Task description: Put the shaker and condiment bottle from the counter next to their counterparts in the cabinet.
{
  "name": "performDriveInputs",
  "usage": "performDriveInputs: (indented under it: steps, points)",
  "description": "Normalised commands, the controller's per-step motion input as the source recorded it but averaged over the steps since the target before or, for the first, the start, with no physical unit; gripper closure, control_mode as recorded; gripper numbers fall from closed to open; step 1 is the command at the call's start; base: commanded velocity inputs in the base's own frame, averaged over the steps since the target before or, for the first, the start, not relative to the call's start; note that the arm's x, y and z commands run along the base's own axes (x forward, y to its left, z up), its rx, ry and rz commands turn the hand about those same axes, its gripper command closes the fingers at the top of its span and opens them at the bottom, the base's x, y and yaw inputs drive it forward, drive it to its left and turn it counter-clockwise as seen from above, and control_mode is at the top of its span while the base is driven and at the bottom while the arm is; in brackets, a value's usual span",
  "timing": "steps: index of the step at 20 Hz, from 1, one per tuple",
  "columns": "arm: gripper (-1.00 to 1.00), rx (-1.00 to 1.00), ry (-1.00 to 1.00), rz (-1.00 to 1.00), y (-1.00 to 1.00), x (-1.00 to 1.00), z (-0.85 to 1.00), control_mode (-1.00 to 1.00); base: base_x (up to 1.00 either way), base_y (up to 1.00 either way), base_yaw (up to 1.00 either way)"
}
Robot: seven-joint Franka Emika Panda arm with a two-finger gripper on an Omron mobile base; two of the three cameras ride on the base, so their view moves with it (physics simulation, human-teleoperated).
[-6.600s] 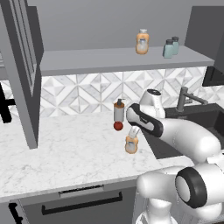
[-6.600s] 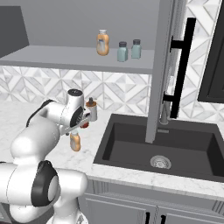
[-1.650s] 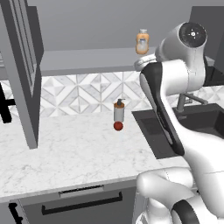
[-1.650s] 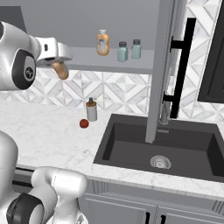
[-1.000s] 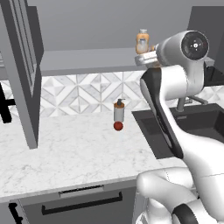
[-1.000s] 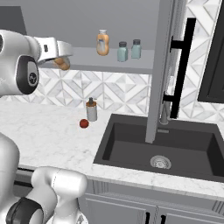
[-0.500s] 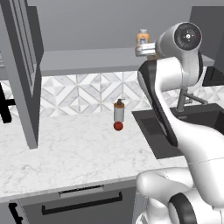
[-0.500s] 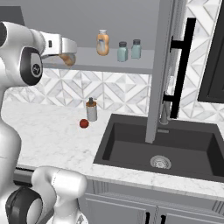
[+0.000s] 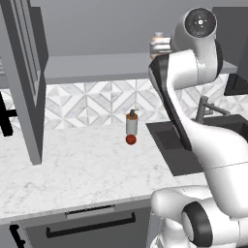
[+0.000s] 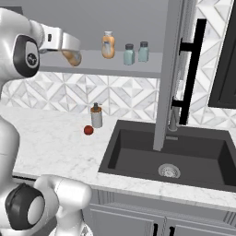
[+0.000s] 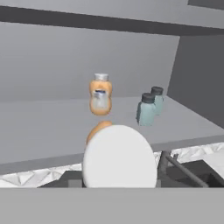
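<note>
On the cabinet (image 10: 138, 69) shelf two shakers (image 10: 128, 54) apparently stand already; the gripper (image 10: 73, 54), clamping the condiment bottle (image 10: 72, 57), hasn't placed it.

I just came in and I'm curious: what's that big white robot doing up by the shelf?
The robot's tool is shut on an orange condiment bottle, held up at the cabinet shelf. Its twin bottle stands there beside two teal-grey shakers. A grey pump dispenser and a small red ball sit on the counter.
</note>
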Motion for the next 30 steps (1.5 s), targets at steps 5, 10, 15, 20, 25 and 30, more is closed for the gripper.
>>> performDriveInputs:
  steps: [5, 10, 15, 20, 25, 30]
  points:
    - [1.0, 0.31, 0.3, -0.06, -0.24, 0.27, 0.0, -1.0, 0.0, 0.0, 0.0]
    - [1.0, 0.19, 0.16, -0.04, -0.08, 0.28, 0.09, -1.0, 0.0, 0.0, 0.0]
    - [1.0, 0.07, 0.03, -0.03, -0.01, 0.19, 0.06, -1.0, 0.0, 0.0, 0.0]
    - [1.0, 0.01, -0.01, -0.02, 0.0, 0.15, 0.05, -1.0, 0.0, 0.0, 0.0]
    - [1.0, 0.0, -0.12, 0.0, 0.0, 0.11, -0.07, -1.0, 0.0, 0.0, 0.0]
    - [1.0, -0.03, -0.25, 0.0, 0.0, 0.0, -0.44, -1.0, 0.0, 0.0, 0.0]
